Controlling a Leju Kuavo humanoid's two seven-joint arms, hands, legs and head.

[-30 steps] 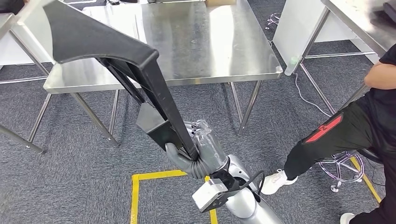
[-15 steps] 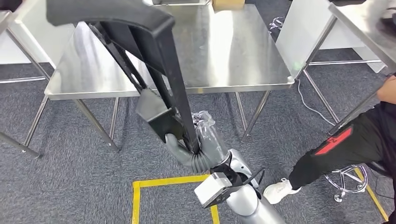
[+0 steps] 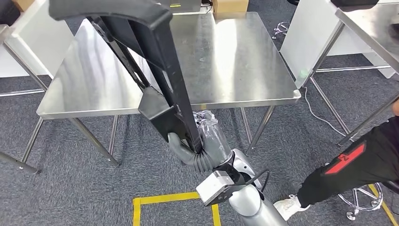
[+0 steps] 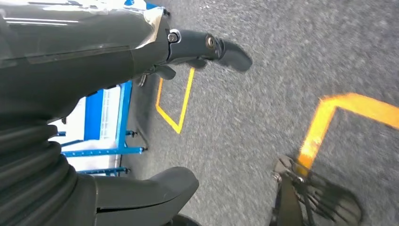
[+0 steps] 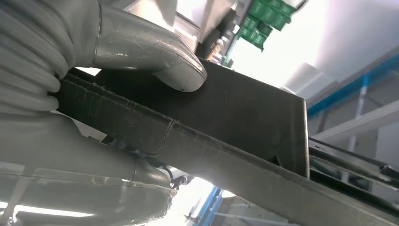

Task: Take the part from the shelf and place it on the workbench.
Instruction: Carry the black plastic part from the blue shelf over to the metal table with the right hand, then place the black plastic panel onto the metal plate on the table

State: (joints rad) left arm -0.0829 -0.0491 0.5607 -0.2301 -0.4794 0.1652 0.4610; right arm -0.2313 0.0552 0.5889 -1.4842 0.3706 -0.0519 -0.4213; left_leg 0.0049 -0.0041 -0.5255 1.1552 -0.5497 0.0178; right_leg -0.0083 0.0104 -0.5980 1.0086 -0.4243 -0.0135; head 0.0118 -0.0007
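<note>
A long black part (image 3: 160, 70) with a curved top bar and a boxy lower end slants up over the steel workbench (image 3: 235, 61). My right hand (image 3: 197, 150) grips its lower end, just in front of the bench's near edge. In the right wrist view the thumb of my right hand (image 5: 117, 47) presses on the flat black face of the part (image 5: 235, 113). My left hand (image 4: 94, 70) hangs over the grey carpet with its fingers apart, holding nothing.
A person's leg in black trousers with a red patch (image 3: 348, 165) is at the right, by a stool base (image 3: 362, 202). Yellow floor tape (image 3: 160, 200) lies under me. A second steel table (image 3: 367, 28) stands at the right and a cardboard box (image 3: 229, 5) beyond the bench's far edge.
The whole picture has shifted: the camera has moved closer to the workbench. The part's top now reaches further over the bench. My right hand keeps its grip.
</note>
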